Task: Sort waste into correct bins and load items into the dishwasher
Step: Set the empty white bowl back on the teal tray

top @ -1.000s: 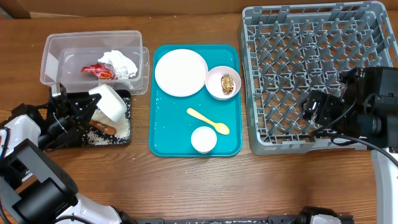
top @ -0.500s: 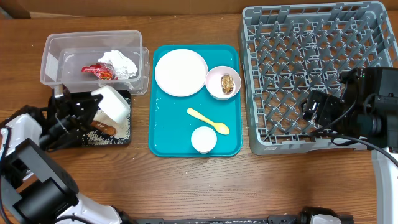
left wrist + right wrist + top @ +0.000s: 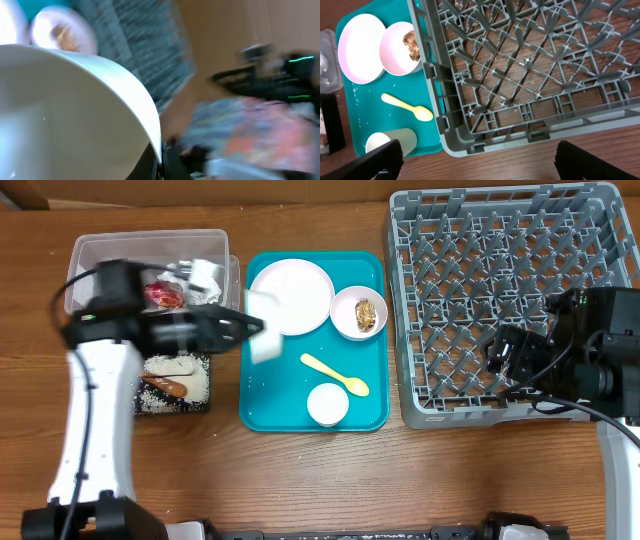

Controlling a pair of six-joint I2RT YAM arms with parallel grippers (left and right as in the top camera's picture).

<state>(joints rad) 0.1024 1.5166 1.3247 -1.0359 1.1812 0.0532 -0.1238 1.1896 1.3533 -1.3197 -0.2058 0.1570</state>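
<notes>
Extending rightward from the table's left side, the left gripper [image 3: 248,328] pinches a plain white round bowl [image 3: 265,332] above the left edge of the flat teal plastic tray [image 3: 275,395]. Motion blur hides the exact finger contact. This bowl's rim fills the left wrist view.

The right gripper [image 3: 500,358] hangs over the front left part of the large square grey plastic dish rack [image 3: 500,240], fingers spread wide and holding nothing.

On the teal tray lie a white round plate [image 3: 291,296], a second white bowl [image 3: 341,321] containing a brown food lump [image 3: 365,314], a pale yellow plastic spoon [image 3: 335,374] and a small white cup [image 3: 327,403].

The clear plastic rectangular tub [image 3: 150,244] contains the red-and-silver foil wrapper [image 3: 160,293] and the crumpled white napkin [image 3: 200,275]. The shallow black rectangular tray [image 3: 204,408] holds the brown sausage [image 3: 165,385] and loose white rice grains [image 3: 175,365].
</notes>
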